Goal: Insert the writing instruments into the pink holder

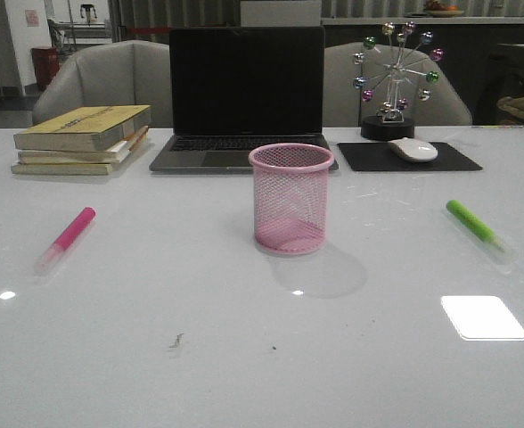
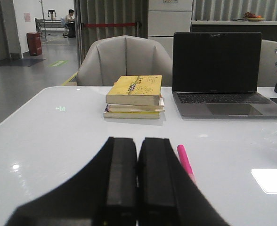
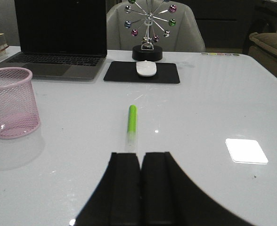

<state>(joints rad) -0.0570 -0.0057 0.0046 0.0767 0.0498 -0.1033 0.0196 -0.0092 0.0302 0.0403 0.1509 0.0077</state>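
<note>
The pink holder [image 1: 290, 198] [image 3: 12, 101], a round wire-mesh cup, stands upright and empty at the table's middle. A hot pink highlighter [image 1: 66, 237] [image 2: 185, 161] lies flat on the table at the left, clear cap toward the front. A lime green highlighter [image 1: 476, 226] [image 3: 132, 123] lies flat at the right. Neither gripper shows in the front view. My left gripper [image 2: 137, 141] is shut on nothing, with the pink highlighter just beside its finger. My right gripper [image 3: 141, 155] is shut on nothing, the green highlighter's clear cap lying just beyond its fingertips.
A laptop [image 1: 244, 98] stands open behind the holder. A stack of books [image 1: 82, 138] lies at the back left. A white mouse [image 1: 413, 149] on a black pad [image 1: 408, 157] and a ball-wheel desk toy [image 1: 396, 80] sit at the back right. Chairs stand behind the table.
</note>
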